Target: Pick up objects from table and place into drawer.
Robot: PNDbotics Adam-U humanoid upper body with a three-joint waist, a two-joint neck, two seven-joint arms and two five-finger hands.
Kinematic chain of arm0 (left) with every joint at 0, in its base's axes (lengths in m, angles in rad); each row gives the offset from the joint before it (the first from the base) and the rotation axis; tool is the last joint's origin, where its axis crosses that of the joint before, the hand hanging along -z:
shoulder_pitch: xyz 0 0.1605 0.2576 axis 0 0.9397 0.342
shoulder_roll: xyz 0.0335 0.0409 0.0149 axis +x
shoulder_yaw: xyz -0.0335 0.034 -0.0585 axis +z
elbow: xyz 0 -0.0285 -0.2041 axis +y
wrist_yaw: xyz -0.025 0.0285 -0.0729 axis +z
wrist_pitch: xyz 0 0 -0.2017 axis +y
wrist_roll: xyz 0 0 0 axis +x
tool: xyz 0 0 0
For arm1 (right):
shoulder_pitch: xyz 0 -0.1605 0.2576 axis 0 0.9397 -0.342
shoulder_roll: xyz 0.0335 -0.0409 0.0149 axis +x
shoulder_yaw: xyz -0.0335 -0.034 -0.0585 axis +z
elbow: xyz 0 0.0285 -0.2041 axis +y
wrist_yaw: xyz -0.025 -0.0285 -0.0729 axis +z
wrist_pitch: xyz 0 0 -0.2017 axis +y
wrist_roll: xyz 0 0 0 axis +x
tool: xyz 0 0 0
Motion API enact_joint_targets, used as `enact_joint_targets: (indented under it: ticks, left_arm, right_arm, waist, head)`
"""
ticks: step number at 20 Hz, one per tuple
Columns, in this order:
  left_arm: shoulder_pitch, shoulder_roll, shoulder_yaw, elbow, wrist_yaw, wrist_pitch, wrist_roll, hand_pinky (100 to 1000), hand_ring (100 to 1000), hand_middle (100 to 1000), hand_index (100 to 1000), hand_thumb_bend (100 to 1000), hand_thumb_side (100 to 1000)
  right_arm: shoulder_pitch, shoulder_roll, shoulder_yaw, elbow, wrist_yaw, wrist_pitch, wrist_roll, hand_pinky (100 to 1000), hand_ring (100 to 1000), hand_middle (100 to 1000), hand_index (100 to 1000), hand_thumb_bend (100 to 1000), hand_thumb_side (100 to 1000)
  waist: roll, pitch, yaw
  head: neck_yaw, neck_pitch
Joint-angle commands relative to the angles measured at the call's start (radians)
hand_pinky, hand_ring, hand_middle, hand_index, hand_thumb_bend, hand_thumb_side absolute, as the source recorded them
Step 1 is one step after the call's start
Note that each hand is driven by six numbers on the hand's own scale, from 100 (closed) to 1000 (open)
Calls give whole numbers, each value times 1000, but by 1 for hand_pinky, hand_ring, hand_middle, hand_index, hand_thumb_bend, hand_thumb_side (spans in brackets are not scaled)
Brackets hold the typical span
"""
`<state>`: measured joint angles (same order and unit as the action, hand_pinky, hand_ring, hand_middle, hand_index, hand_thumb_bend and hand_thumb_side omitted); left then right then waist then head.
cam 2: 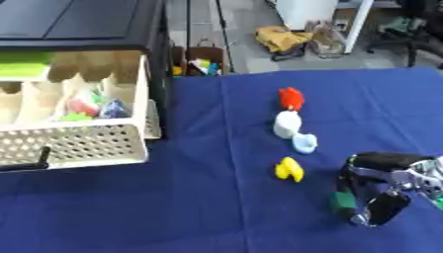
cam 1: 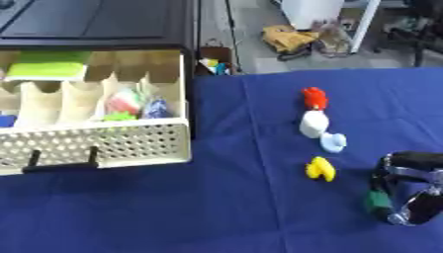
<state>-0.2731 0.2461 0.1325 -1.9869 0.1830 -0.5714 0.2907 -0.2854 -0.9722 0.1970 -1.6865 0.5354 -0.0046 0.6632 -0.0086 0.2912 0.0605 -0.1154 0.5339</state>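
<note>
Our right robot hand was curled round a green piece; we judged it best carried left, over the toys, into the drawer.

Even, bright light; soft overall blur, faint shadows.

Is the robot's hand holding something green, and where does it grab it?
Yes. The right hand has its fingers curled round a small green thing, gripping its upper part; only its lower end shows.
</note>
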Motion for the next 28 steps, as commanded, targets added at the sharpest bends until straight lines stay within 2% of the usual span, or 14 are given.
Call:
enact_joint_targets:
  ticks: [1, 2, 15, 28]
  left_arm:
    - [-12, 17, 2, -13, 0, 1, -3, 399, 584, 629, 812, 246, 940]
    - [-12, 18, 2, -13, 0, 1, -3, 400, 584, 629, 812, 245, 940]
    - [-13, 24, 3, -13, 4, 2, -4, 401, 585, 630, 812, 242, 938]
    - [-9, 32, 3, -13, 9, 4, -4, 405, 586, 631, 812, 241, 939]
  right_arm:
    - [-9, -24, -12, -16, -12, 6, -17, 643, 711, 429, 574, 365, 256]
    - [-10, -25, -14, -18, -12, 8, -21, 635, 699, 410, 552, 352, 257]
    - [-26, -49, -32, -75, -13, 24, -76, 631, 682, 381, 524, 312, 276]
    - [-128, -92, -67, -224, -29, 49, -125, 642, 672, 343, 497, 276, 350]
  waist:
    - [-3, -17, -2]
    - [-3, -18, -3]
    - [-12, -24, -4]
    - [-21, -37, 0]
  head:
    - [-2, -12]
    - [-2, -12]
    - [2, -9]
    - [4, 0]
